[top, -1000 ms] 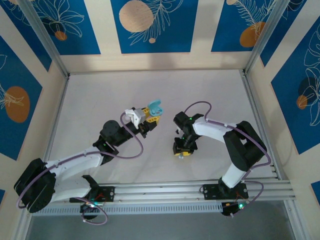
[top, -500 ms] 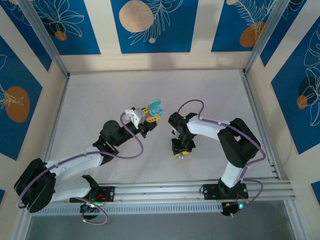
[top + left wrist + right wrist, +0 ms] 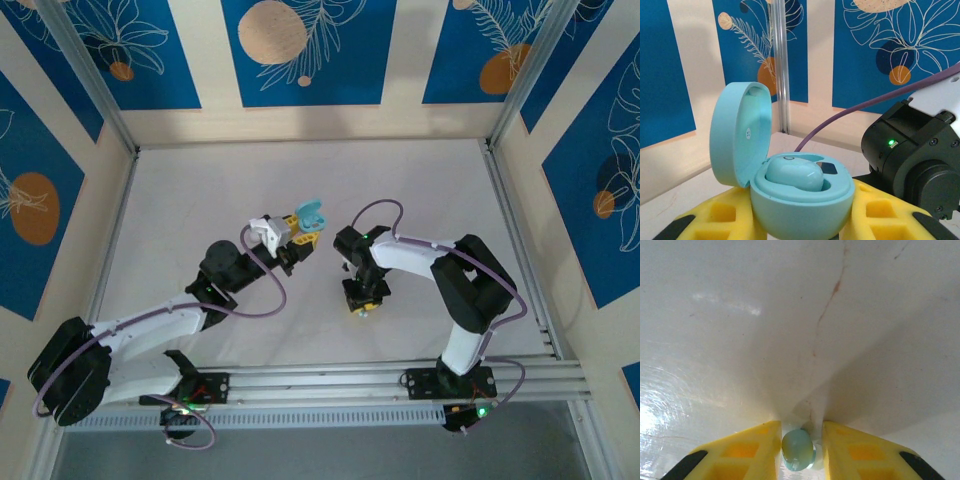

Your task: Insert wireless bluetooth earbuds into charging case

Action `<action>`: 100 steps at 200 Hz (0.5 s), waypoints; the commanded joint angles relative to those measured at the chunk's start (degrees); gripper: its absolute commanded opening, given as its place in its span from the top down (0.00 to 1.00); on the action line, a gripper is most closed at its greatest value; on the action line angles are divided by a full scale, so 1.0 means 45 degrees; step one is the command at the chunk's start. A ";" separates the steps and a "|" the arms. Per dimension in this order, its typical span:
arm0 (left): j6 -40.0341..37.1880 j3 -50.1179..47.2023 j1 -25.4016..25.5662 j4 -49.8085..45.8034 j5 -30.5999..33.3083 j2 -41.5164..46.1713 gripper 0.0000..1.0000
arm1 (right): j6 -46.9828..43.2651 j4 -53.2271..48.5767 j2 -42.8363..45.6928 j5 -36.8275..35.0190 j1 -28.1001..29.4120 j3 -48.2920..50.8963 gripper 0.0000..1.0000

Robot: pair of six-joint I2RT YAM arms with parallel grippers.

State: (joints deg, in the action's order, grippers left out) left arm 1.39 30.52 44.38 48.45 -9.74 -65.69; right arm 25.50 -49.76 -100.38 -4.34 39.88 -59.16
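While the left gripper (image 3: pixel 298 230) stands clamped on the open teal charging case (image 3: pixel 790 205), holding it off the table (image 3: pixel 740 330) with its lid (image 3: pixel 740 135) tipped back to the left, one teal earbud (image 3: pixel 792 175) is seated inside and the seat beside it (image 3: pixel 829 167) looks vacant. Item two: loose teal earbud (image 3: pixel 798 450), lying on the table directly under the right gripper (image 3: pixel 800 432), which points straight down. Its yellow fingers (image 3: pixel 757 442) stand close on either side of the bud, with only slivers of gap. Whether they already pinch it cannot be told. The bud's oval appears to run lengthwise along the slot between the fingers, so the pinch would fall across its narrow width. Bearing: in the overhead view the case lies up and to the left of the right gripper, farther from the bases, near but not touching. The right arm is nearest the loose bud and the left arm carries the case. Judged next need: a secure pinch, a lift, then a short carry toward the vacant seat, with the bud turned to match it.
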 commanded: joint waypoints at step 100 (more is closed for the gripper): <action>0.0180 0.0053 0.0136 0.0251 0.0250 0.0272 0.80 | -0.0235 -0.0621 -0.0192 0.0134 0.0503 -0.0038 0.71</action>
State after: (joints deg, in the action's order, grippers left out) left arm 1.54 30.52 44.38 48.42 -9.32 -65.69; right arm 25.43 -50.00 -100.38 -5.63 40.93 -59.27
